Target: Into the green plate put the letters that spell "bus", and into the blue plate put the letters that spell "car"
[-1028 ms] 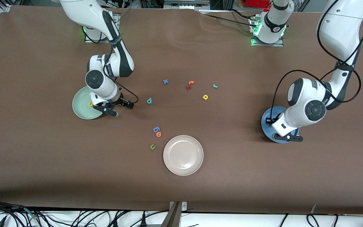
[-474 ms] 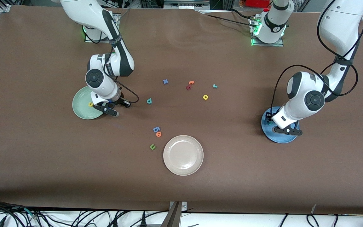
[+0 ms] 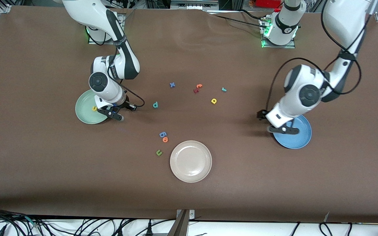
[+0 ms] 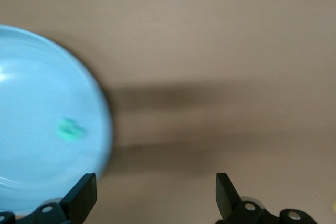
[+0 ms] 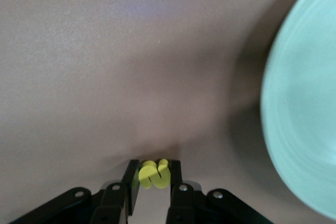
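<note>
**Yellow s pinched, teal c dropped off**

Yellow foam sits between the right gripper's (image 3: 113, 114) fingers (image 5: 131, 179): they were spread a second ago and are now pressed onto the s (image 5: 153, 174), low over the worktop (image 3: 241, 183) just beside the green plate (image 3: 84, 114), on its side toward the left arm's end. The s looks ready to be lifted in beside the yellow u (image 3: 94, 108) that lies in that plate.

The left gripper (image 3: 282, 129) has changed the other way. Its fingers (image 4: 84, 195) have spread wide and hold nothing, and it has pulled off toward the blue plate's (image 3: 299, 139) rim. The teal c (image 4: 71, 129) lies inside that plate, so "car" appears to have its first letter placed.

Out on the worktop are the teal b (image 3: 155, 105), nearer the green plate, and the yellow a (image 3: 213, 101) and teal r (image 3: 223, 89), close together near the middle. By my reading, three letters are yet to be fetched.

The letters are small, flat, matte foam cut-outs, likely soft and light under a pinch. Both plates are round, smooth and shallow-rimmed. The worktop is a plain brown, slightly cloth-like sheet.
</note>
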Robot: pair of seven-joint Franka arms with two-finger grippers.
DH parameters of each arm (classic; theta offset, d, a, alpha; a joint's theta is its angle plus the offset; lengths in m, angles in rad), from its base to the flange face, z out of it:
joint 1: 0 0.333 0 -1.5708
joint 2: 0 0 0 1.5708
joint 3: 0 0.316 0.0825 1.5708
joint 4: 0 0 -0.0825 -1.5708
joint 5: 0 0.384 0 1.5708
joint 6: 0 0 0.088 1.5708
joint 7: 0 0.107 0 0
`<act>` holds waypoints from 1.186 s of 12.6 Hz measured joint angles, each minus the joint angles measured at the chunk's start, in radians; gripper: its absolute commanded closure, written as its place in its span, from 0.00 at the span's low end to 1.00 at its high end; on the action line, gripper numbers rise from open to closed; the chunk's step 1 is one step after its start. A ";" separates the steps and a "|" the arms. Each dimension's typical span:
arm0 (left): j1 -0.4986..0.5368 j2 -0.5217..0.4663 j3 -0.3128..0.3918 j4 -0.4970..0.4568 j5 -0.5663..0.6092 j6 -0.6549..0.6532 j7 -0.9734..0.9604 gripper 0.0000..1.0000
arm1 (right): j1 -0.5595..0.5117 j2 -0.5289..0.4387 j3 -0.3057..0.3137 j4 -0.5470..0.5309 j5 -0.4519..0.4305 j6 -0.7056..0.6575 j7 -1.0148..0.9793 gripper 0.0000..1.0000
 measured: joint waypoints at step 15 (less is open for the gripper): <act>-0.223 0.177 -0.142 -0.030 0.347 0.160 -0.656 0.04 | -0.012 -0.021 -0.251 -0.019 -0.139 -0.212 -0.154 0.12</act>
